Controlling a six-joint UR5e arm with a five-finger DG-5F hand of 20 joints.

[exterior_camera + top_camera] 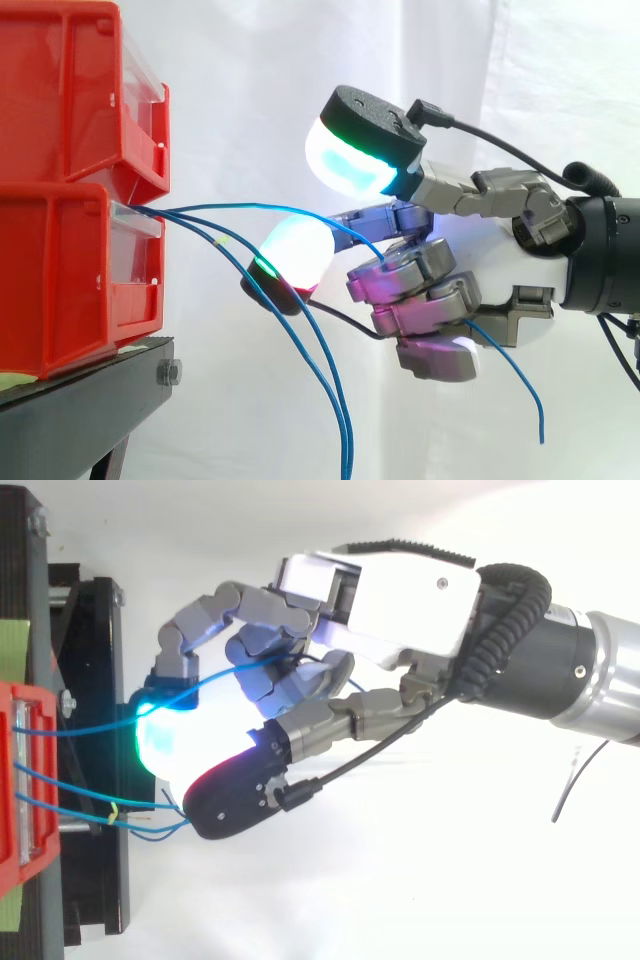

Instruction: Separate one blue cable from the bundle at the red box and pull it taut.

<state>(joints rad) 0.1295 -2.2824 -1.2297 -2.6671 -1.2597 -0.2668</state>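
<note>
Two red bins are stacked at the left, and blue cables leave the front of the lower bin (70, 290), the red box (20, 780) of the top view. One blue cable (215, 207) arcs rightward in a shallow bow into my hand (530, 265). The hand's fingers are curled round it, and its free end (535, 410) hangs below the hand. In the top view this cable (100, 723) rises from the box toward the curled fingers of the hand (400, 590). Two glowing fingertips (295, 250) stay extended toward the bin. The other blue cables (335, 400) droop down, apart from the held one.
The bins rest on a black stand (90, 375), whose edge lies just below and left of the fingertips. One drooping cable carries a small yellow-green tag (222, 241). A white curtain forms the backdrop.
</note>
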